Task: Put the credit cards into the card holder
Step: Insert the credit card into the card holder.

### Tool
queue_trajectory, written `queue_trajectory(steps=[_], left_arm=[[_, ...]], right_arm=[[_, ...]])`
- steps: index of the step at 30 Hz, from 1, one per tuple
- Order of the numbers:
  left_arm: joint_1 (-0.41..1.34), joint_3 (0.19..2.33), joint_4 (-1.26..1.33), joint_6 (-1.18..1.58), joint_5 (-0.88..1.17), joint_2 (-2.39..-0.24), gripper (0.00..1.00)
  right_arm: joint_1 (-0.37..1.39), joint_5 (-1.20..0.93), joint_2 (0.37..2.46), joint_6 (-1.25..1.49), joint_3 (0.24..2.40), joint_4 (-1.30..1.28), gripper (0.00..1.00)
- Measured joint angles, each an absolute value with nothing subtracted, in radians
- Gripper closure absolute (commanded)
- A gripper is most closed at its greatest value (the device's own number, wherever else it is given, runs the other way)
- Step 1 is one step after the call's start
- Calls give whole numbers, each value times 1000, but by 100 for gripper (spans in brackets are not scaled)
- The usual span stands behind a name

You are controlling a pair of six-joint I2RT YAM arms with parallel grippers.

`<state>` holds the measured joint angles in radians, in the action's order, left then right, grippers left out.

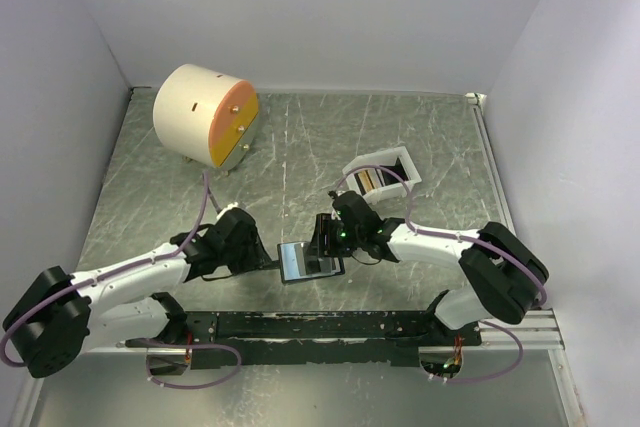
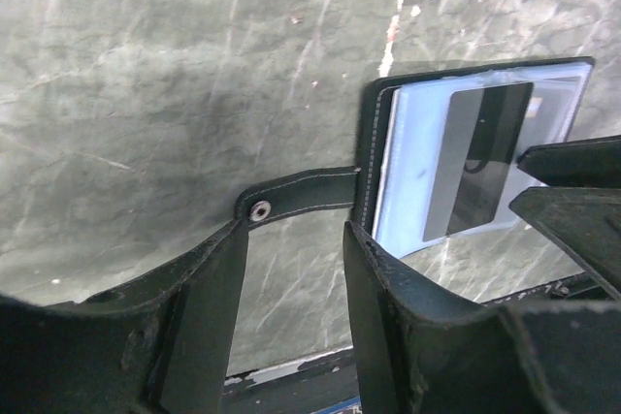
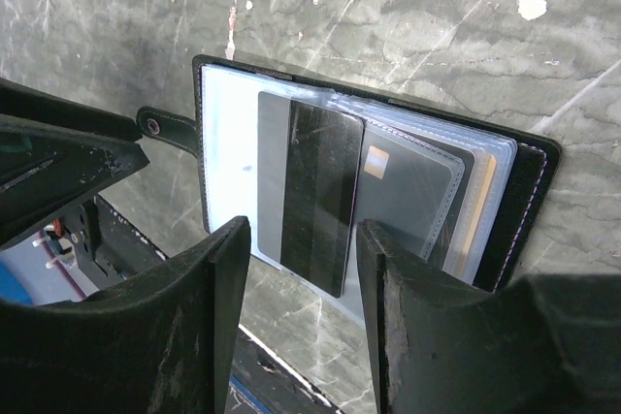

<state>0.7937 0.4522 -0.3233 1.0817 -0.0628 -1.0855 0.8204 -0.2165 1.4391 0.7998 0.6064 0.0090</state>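
Note:
The black card holder [image 1: 308, 262] lies open on the table between my grippers, its clear sleeves up. A grey card with a black stripe [image 3: 310, 196] lies partly in the top sleeve; it also shows in the left wrist view [image 2: 480, 162]. My right gripper [image 3: 303, 239] is open just above this card, jaws on either side and not touching it. My left gripper [image 2: 296, 239] is open at the holder's left edge [image 2: 369, 162], with the snap strap [image 2: 301, 191] just past its fingertips. More credit cards [image 1: 372, 179] stand in the white tray.
The white tray [image 1: 398, 162] sits behind the right arm. A big cream cylinder with an orange face [image 1: 205, 115] stands at the back left. The black base rail [image 1: 320, 325] runs along the near edge. White walls enclose the table.

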Motion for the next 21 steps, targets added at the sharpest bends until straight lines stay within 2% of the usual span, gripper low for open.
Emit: queue_trajectory(steps=[12, 21], left_arm=[[794, 476, -391, 1062, -86, -1091, 42], [794, 476, -358, 1035, -86, -1134, 53]], right_arm=[[839, -216, 1457, 800, 623, 9, 51], [855, -218, 1475, 800, 630, 15, 51]])
